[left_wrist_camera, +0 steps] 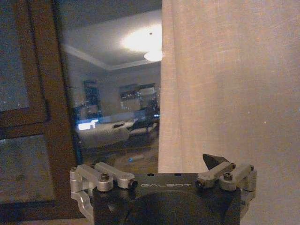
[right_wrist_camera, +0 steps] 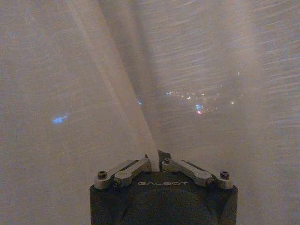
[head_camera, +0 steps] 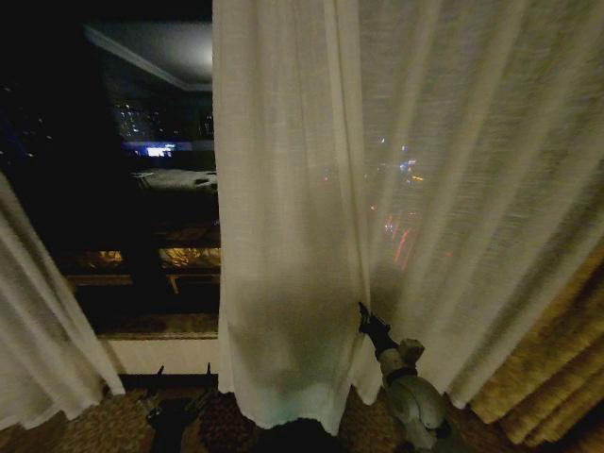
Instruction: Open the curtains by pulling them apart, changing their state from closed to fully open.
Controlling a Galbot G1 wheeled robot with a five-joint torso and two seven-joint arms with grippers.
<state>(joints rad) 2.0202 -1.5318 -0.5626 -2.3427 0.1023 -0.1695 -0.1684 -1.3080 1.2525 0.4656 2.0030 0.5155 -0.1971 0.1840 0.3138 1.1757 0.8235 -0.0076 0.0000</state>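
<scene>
The curtains are sheer off-white pleated panels. One panel [head_camera: 38, 330] hangs at the far left. The other [head_camera: 302, 217] covers the middle and right of the window, its edge [left_wrist_camera: 225, 93] just ahead of my left wrist camera. Dark glass shows between the two. My right gripper [head_camera: 364, 317] reaches into a pleat low on the wide panel. In the right wrist view this gripper [right_wrist_camera: 156, 163] is shut on a pinched fold of the fabric [right_wrist_camera: 136, 103]. My left gripper [head_camera: 179, 387] sits low by the sill, open [left_wrist_camera: 161, 171] and holding nothing, close to the panel's free edge.
A thick golden-brown drape [head_camera: 557, 368] hangs at the lower right behind the sheer panel. The white sill [head_camera: 160, 354] and a dark wooden window frame [left_wrist_camera: 47, 117] lie straight ahead. The glass [head_camera: 142, 151] reflects the room. Patterned carpet [head_camera: 85, 429] runs below.
</scene>
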